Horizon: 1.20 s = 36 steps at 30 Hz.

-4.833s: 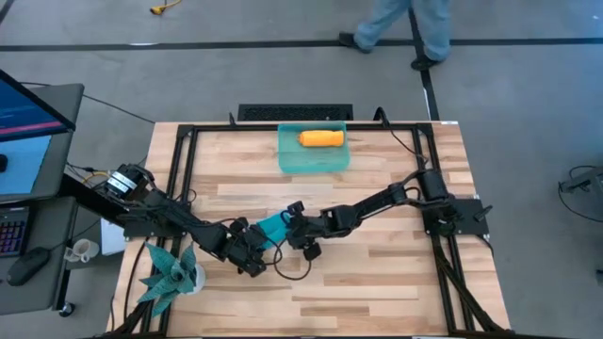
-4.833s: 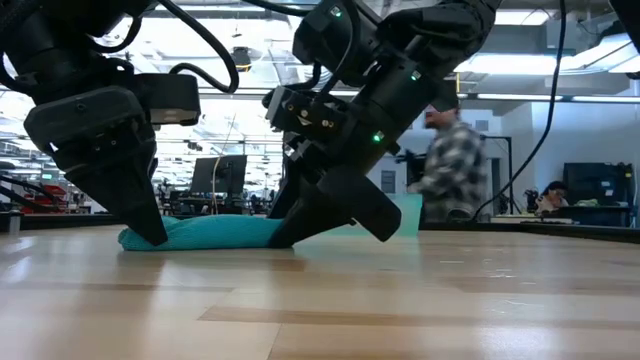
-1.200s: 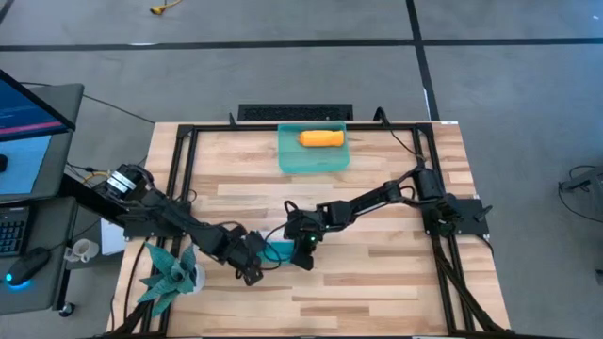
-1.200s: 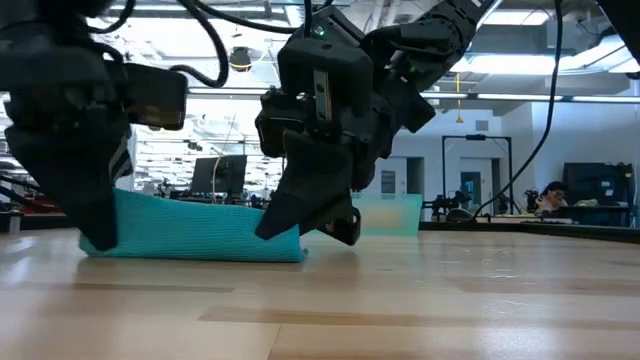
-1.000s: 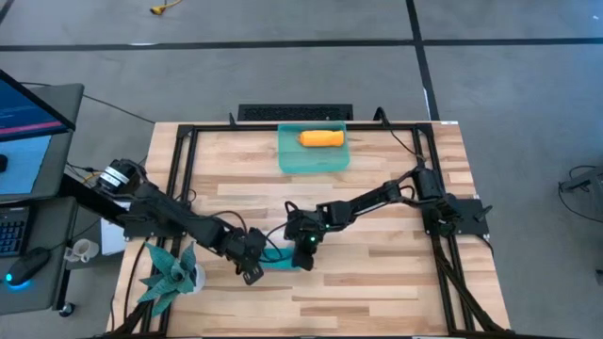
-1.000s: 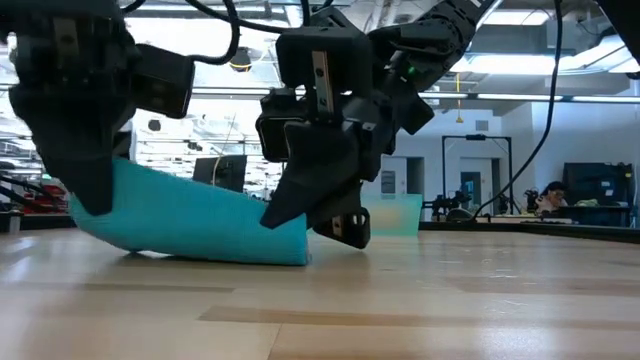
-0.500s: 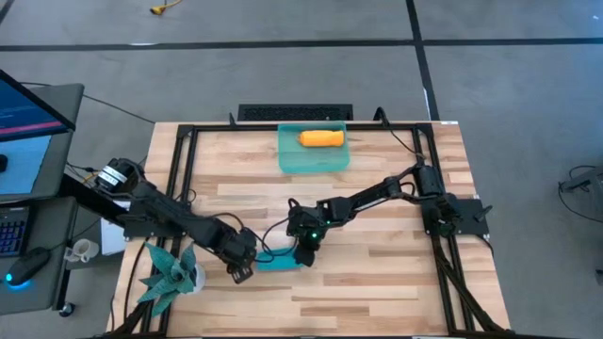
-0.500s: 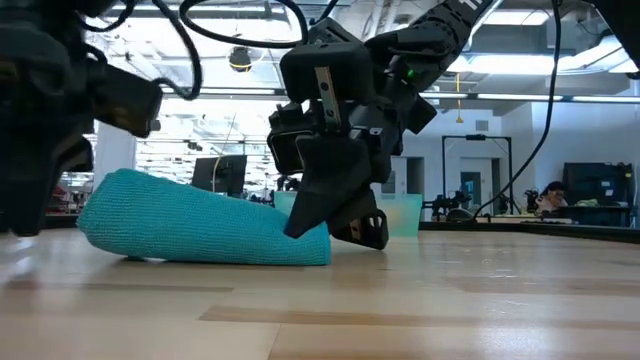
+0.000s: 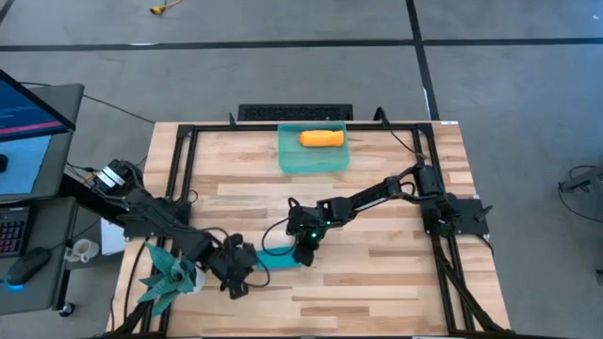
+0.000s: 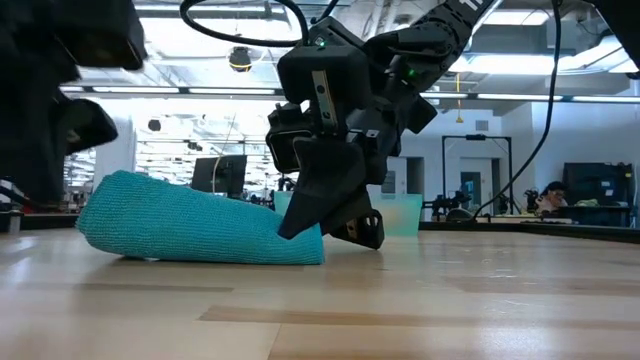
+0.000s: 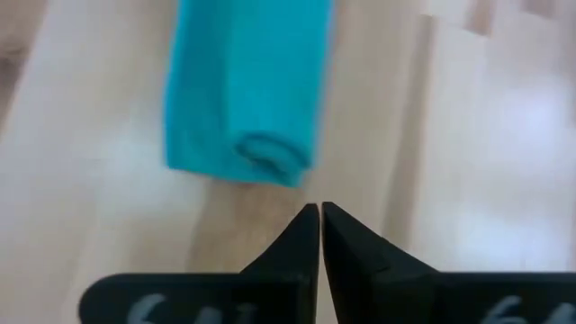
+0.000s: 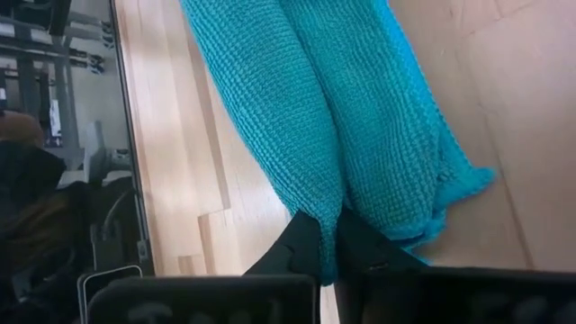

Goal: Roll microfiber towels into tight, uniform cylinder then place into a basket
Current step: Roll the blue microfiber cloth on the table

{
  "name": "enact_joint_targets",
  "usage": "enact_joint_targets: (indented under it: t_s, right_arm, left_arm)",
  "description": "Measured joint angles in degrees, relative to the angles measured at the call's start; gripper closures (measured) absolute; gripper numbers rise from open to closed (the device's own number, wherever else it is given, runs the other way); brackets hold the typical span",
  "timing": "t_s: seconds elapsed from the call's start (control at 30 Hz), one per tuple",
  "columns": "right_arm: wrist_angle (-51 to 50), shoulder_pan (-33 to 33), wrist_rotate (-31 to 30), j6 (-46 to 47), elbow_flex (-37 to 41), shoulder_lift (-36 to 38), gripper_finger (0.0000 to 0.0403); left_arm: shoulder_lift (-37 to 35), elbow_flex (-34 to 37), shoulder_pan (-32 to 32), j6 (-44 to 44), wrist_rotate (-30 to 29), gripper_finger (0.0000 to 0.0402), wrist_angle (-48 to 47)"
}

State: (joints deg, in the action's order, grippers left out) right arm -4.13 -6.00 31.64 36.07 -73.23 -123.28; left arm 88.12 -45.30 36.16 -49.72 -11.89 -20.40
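While the right hand pinches the teal towel, the left hand stays pressed together, empty.

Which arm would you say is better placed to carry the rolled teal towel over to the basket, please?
Probably the right. Its end effector is shut on one end of the teal towel, while the left end effector is shut on nothing, just off the roll's other end. The basket already holds the orange towel.
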Motion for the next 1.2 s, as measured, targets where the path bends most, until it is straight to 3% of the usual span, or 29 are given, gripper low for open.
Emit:
enact_joint_targets:
  t_s: [0.13,0.37,0.47,0.67,1.2]
  right_arm:
    - [0.1,0.0,0.0,0.0,0.0,0.0,0.0381]
    - [0.1,0.0,-0.2,0.0,0.0,0.0,0.0375]
    - [0.2,0.0,-0.2,-0.4,0.0,0.0,0.0382]
    - [0.2,0.0,-0.3,-0.5,0.0,0.0,0.0371]
    - [0.3,0.1,-0.2,-0.6,0.0,0.0,0.0378]
  left_arm:
    - [0.0,-1.4,2.8,0.4,-4.4,0.0401,1.2]
    - [0.0,-5.8,3.3,10.3,-12.3,0.0401,2.6]
    - [1.0,-5.8,1.2,11.1,-11.3,0.0401,3.2]
    - [6.3,-5.7,-1.7,12.7,-3.8,0.0401,6.4]
    - [7.5,-5.7,-2.8,11.0,-10.5,0.0402,5.1]
